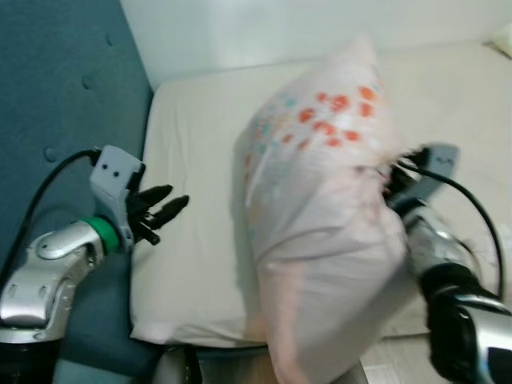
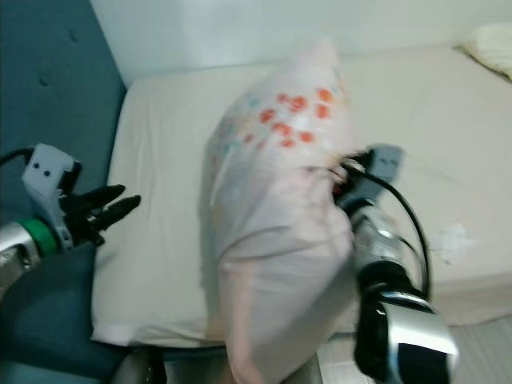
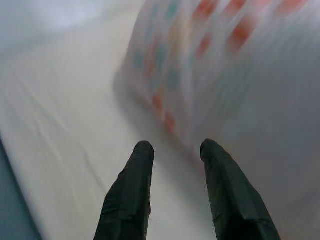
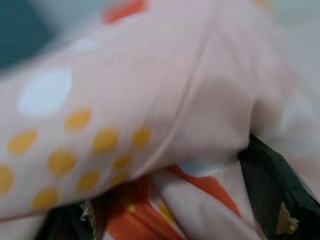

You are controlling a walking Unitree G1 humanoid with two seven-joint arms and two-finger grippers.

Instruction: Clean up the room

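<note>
Above the cream mattress (image 1: 200,264), a pink polka-dot pillow (image 1: 328,240) hangs blurred in the right gripper (image 1: 394,180), whose fingers pinch its fabric. Beside it, near the teal headboard (image 1: 64,88), the left gripper (image 1: 164,212) waits parted and empty; the pillow is not yet set down.

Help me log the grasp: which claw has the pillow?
The right claw, buried in the dotted pink pillow and lifting it above the bed. The left claw hangs open beside it, holding nothing.
</note>
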